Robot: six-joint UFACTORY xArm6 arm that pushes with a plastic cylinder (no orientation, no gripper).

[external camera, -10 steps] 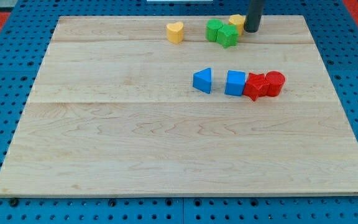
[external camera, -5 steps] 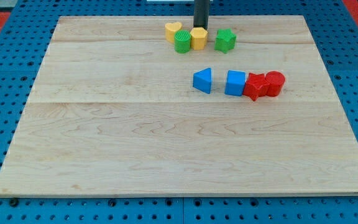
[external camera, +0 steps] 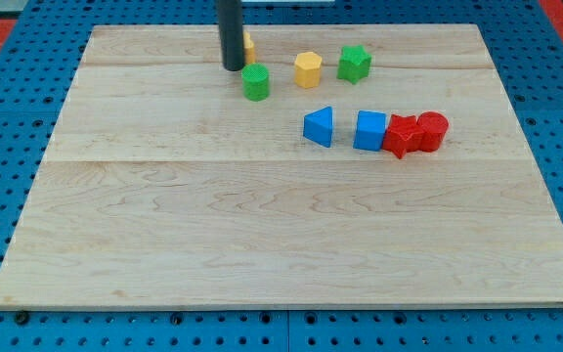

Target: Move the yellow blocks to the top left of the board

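Observation:
My tip [external camera: 233, 67] rests on the board near the view's top, left of centre. A yellow block [external camera: 248, 47] is mostly hidden behind the rod; only its right edge shows. A yellow hexagonal block [external camera: 307, 69] stands to the right of the tip, apart from it. A green cylinder [external camera: 255, 82] sits just right of and below the tip.
A green star-shaped block [external camera: 354, 64] lies right of the yellow hexagon. A blue triangular block [external camera: 319, 126], a blue cube [external camera: 369, 130], a red star-shaped block [external camera: 400, 136] and a red cylinder [external camera: 432, 131] form a row at mid right. The wooden board [external camera: 164, 244] sits on a blue pegboard.
My tip moved left along the board's top. The yellow heart-shaped block and green cylinder shifted left; the cylinder also slid down. The yellow hexagon stayed behind, now separate.

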